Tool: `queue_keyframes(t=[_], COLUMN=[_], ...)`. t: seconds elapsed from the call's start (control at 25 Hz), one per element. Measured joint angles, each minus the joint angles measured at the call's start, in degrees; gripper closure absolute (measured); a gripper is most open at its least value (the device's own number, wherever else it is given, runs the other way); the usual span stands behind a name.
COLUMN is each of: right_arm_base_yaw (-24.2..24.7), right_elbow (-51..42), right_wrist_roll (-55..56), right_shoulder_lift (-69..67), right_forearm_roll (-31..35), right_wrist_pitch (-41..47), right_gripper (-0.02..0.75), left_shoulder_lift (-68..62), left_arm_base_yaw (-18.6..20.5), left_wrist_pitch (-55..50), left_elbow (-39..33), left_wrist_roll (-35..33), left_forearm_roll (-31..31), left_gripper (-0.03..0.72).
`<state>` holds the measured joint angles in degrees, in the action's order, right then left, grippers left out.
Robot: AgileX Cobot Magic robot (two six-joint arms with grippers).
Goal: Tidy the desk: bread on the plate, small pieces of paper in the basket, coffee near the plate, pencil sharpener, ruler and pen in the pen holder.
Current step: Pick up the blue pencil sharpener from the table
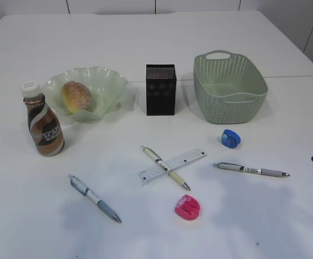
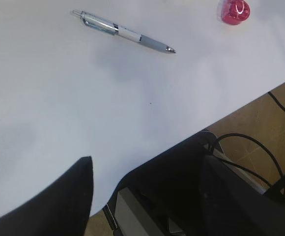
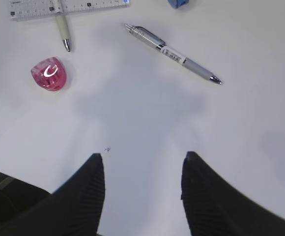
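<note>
Resting bread point(image 1: 76, 96) on plate point(image 1: 105, 81)

A lab-like test room; bare white desk point(image 1: 145, 38), plain panelled walls.

bread point(image 1: 76, 96) in plate point(image 1: 86, 91); coffee point(image 1: 44, 125) upright beside it; ruler point(image 1: 172, 165) across pen point(image 1: 165, 167); basket point(image 1: 229, 86) right of pen holder point(image 1: 161, 89).
</note>
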<state>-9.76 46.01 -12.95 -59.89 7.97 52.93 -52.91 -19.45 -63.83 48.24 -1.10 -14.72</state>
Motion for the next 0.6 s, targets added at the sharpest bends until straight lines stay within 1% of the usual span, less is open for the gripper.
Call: queue_keyframes(t=[0.12, 0.32, 0.44, 0.48, 0.56, 0.6], right_arm_base_yaw=[0.0, 0.0, 0.0, 0.0, 0.0, 0.0], right_elbow=[2.03, 8.04, 14.95, 15.62, 19.72, 21.46], right_wrist_roll=[-1.11, -2.66, -4.47, -4.47, -4.84, -4.92], right_shoulder_lift=[-4.18, -12.03, -19.65, -20.74, -25.2, -25.2], right_forearm_roll=[-0.65, -0.77, -0.8, -0.9, -1.37, -1.78], right_wrist_pitch=[-0.83, -1.81, -1.47, -1.14, 0.23, 1.22], right_gripper=[0.331, 0.331, 0.331, 0.331, 0.331, 0.331], left_shoulder_lift=[0.0, 0.0, 0.0, 0.0, 0.0, 0.0], left_arm_base_yaw=[-0.04, -0.13, -0.13, -0.13, -0.13, -0.13], left_wrist_pitch=[-0.08, -0.64, -0.75, -0.75, -0.75, -0.75], left_elbow=[0.0, 0.0, 0.0, 0.0, 0.0, 0.0], left_wrist_roll=[0.0, 0.0, 0.0, 0.0, 0.0, 0.0], left_forearm_roll=[-0.01, -0.01, -0.01, -0.01, -0.01, -0.01], left_gripper=[0.213, 0.214, 0.214, 0.214, 0.214, 0.214])
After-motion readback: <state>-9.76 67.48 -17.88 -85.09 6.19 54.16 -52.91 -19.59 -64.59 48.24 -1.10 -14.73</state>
